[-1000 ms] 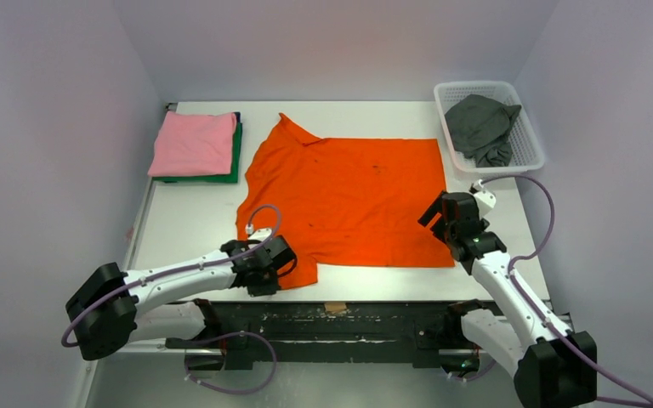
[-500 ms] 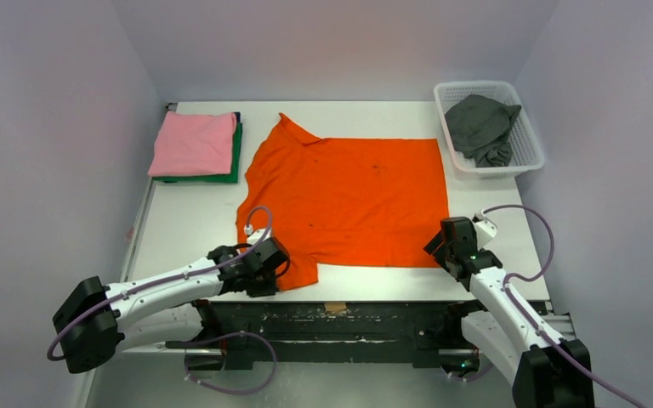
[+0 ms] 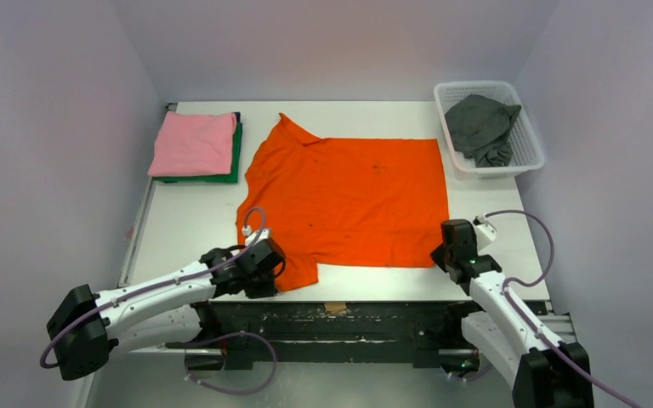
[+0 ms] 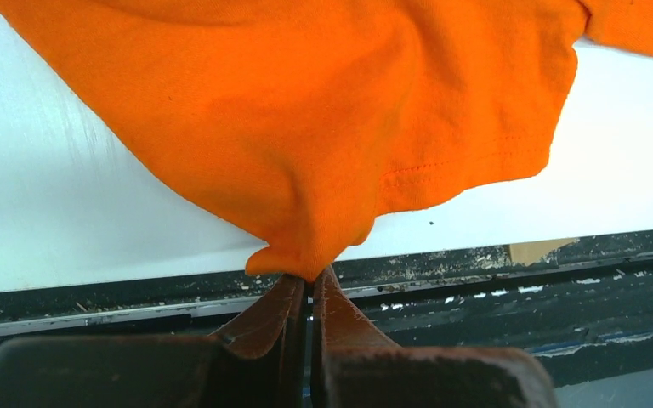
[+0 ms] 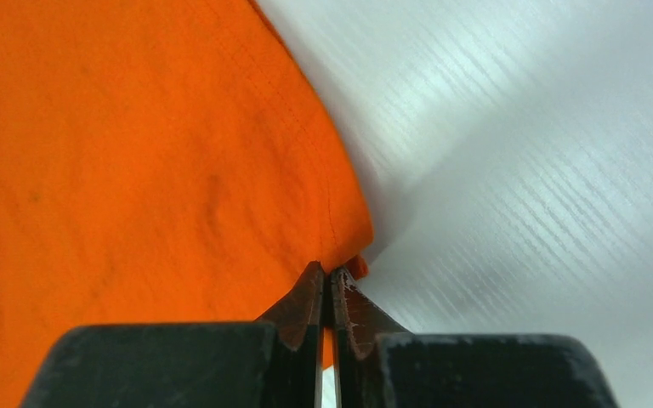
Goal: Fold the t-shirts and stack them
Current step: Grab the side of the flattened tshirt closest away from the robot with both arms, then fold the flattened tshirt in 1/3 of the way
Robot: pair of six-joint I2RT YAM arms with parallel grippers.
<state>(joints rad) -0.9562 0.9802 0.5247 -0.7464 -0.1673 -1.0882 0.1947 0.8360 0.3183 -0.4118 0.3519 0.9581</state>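
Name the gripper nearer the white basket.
Right. The right gripper pinches the orange t-shirt at its near right corner, on the basket side; the left gripper pinches its near left sleeve, farther off.

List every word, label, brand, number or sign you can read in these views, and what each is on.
None: no readable text in any view.
The orange t-shirt, pink t-shirt, grey t-shirt and white basket are plain.
The dark specks on the orange t-shirt are marks, not letters.
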